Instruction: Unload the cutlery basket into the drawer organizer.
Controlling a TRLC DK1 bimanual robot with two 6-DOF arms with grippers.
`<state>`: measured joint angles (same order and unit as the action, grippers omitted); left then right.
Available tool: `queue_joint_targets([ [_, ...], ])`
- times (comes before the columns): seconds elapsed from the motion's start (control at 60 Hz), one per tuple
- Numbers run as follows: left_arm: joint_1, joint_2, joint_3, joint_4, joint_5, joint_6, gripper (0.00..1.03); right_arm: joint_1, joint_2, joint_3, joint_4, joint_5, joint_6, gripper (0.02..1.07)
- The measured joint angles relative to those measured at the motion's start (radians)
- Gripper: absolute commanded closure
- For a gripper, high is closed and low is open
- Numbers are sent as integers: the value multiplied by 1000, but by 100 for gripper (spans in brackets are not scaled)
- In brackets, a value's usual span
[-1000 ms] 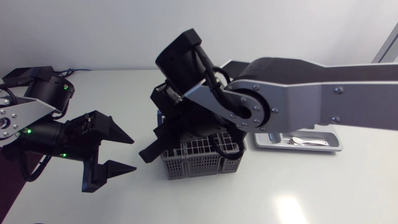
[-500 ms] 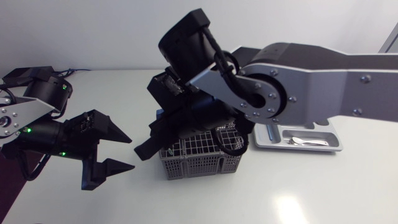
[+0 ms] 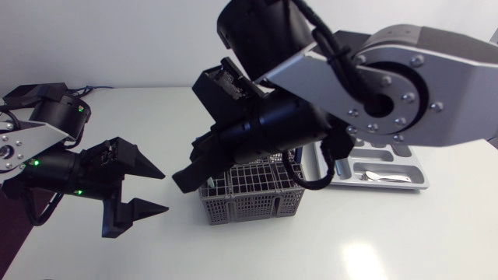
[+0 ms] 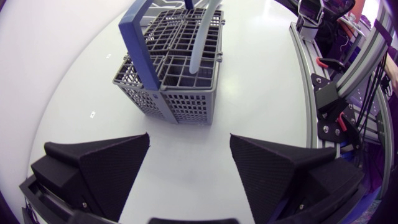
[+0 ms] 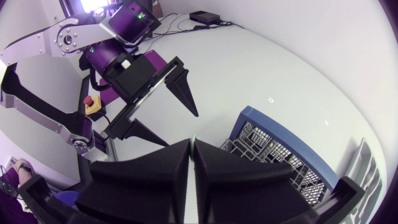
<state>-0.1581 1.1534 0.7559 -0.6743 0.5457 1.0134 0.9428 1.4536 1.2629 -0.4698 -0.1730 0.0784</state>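
The grey cutlery basket (image 3: 249, 198) with a blue handle stands mid-table, also seen in the left wrist view (image 4: 180, 81) and under my right gripper (image 5: 280, 155). My right gripper (image 3: 183, 179) hangs above the basket's left side, shut (image 5: 192, 144), with a thin pale sliver showing between its fingertips. A pale utensil hangs from my right gripper above the basket. My left gripper (image 3: 156, 190) is open to the left of the basket (image 4: 189, 135), nothing between its fingers. The grey drawer organizer (image 3: 389, 177) lies at the right, partly hidden by my right arm.
A metal spoon (image 3: 381, 176) lies in the organizer. From the right wrist, my left gripper (image 5: 180, 129) shows a short way beyond the basket. The organizer's rim (image 5: 367, 162) shows beside the basket. Bare table lies in front of the basket.
My right arm has lifted and swung up over the basket, its gripper staying shut. The left arm has not moved.
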Motion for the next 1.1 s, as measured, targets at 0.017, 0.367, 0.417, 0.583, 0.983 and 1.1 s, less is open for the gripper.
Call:
queue_joint_targets([
  [0.017,0,0,0,0,0,0,5,-1,-3,0,-2,-2,0,98],
  [0.367,0,0,0,0,0,0,5,-100,-164,61,-191,-56,-20,98],
  [0.417,0,0,0,0,0,0,5,-132,-206,72,-224,-60,-31,98],
  [0.583,0,0,0,0,0,0,5,-283,-336,75,-338,-63,-69,98],
  [0.983,0,0,0,0,0,0,5,-733,-419,-63,-428,-56,-210,99],
  [1.1,0,0,0,0,0,0,5,-823,-399,-144,-345,3,-249,99],
])
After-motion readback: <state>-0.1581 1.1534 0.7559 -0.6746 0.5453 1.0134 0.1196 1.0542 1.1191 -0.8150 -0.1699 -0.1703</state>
